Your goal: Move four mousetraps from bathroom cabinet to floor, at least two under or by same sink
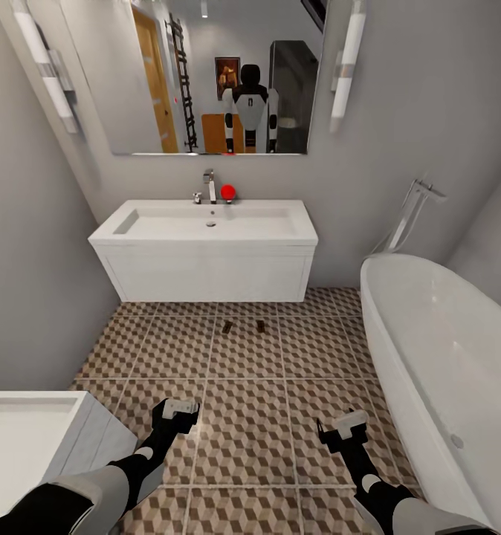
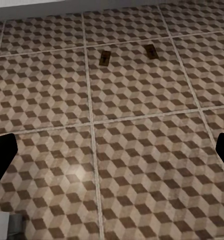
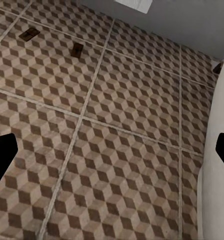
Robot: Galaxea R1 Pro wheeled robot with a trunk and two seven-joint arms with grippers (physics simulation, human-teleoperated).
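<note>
1. Head view showed two mousetraps (image 1: 243, 326) lying flat on the bathroom floor (image 1: 250, 416), side by side but apart, just in front of the sink (image 1: 206, 245) and close to its lower front edge.
2. The left hand (image 1: 178, 413) and the right hand (image 1: 345, 428) both hung low over the tiles, well short of the traps, with nothing between their fingers; in the wrist views the dark fingertips sat at opposite edges of the frame, so both hands were spread wide.
3. The bathtub (image 1: 444, 349) ran along the robot's right side.
4. Each trap looked like a thin, stiff wooden board, probably light and easy to knock or slide across smooth tile.
5. Taking hold across the short width of the board, on its bare wooden edges and clear of the wire parts, seemed the safest grip; lying flat, it offered little height to pinch.
6. The other two traps, by this count, were yet to be fetched.
</note>
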